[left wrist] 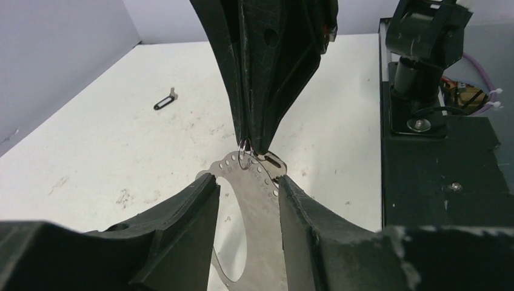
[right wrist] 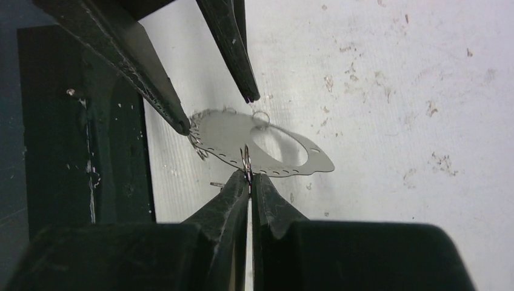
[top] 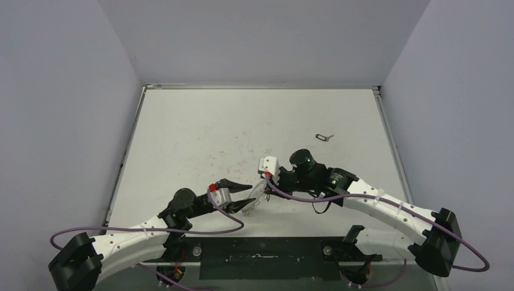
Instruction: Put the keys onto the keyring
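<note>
The right gripper (right wrist: 249, 176) pinches a tiny ring (right wrist: 245, 156) on the keyring (right wrist: 223, 133), seemingly to steady it, while the left gripper (left wrist: 247, 177) stands released astride it and the key (top: 324, 137) lies well apart on the worktop (top: 200, 121).

Even, diffuse overhead light. Top view bright and sharp, table (top: 200, 133) near white with faint soft shadows under the arms. Black strip (top: 260, 251) at the table's near edge underexposed, detail lost. Wrist views dimmer and greyer. Left fingers (left wrist: 176, 242) and right fingers (right wrist: 224, 242) blurred close to the lens, tips sharper. Keyring (right wrist: 230, 136) in focus, dull grey sheen, mild glare.
</note>
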Tool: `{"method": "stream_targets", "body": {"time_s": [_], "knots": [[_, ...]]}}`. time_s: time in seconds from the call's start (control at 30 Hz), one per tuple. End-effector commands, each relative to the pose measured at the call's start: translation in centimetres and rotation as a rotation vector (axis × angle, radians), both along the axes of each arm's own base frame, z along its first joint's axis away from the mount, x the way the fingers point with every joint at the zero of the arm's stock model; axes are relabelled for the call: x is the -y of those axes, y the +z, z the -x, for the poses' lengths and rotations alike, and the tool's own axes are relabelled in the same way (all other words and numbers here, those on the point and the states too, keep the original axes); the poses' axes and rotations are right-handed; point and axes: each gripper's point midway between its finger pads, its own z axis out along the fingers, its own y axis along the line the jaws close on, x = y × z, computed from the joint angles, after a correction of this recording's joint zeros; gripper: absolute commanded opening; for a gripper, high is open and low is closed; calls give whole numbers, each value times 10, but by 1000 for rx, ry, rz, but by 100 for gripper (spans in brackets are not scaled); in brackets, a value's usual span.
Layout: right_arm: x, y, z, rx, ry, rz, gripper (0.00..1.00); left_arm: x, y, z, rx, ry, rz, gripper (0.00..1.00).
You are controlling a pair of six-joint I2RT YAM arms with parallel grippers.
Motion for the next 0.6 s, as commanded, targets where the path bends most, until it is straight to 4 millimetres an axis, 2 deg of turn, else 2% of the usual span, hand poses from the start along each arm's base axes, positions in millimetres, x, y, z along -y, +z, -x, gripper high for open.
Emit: {"method": "stream_targets", "body": {"time_s": [0.0,0.27,0.57], "knots": [[11,-8,-7,-12,-58,152,0,-5,-2,-9,-2,60,-60,39],[13,-26,-11,-5,-85,327,0,-3,-16,-15,-39,74,-135,39],[2,-39,-7,14,-72,394,0,16,-33,-14,-71,7,-141,39]]}}
